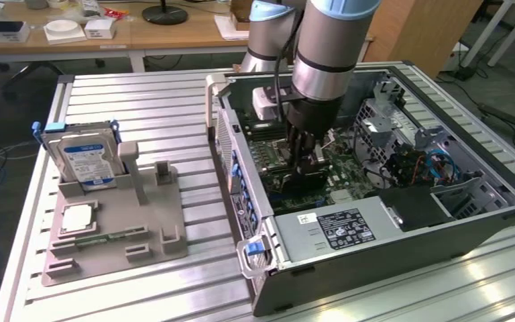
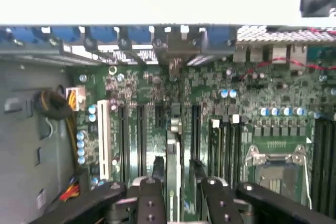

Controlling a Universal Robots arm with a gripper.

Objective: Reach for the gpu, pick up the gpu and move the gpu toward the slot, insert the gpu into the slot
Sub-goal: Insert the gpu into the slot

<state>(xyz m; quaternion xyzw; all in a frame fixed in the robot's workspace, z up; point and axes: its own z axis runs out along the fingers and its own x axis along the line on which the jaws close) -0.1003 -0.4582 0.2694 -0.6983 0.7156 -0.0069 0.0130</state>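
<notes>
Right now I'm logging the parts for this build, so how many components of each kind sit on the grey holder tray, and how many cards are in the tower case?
Blue-labelled silver hard drive upright on the grey holder tray: 1
Small square silver processor chip: 1
Thin green gpu card edge-on over the motherboard in the open black tower case: 1
Green memory stick on the tray: 1
Total: 4

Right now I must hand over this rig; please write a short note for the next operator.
Pincer: down inside the open computer case, fingers on either side of the gpu.
Gpu: standing on edge over the motherboard, among the expansion slots.
Tray outside the case holds the hard drive, a processor chip and a memory stick.
Done: gpu picked up and brought to the slot.
Left: I cannot tell whether it is fully seated; check.
</notes>
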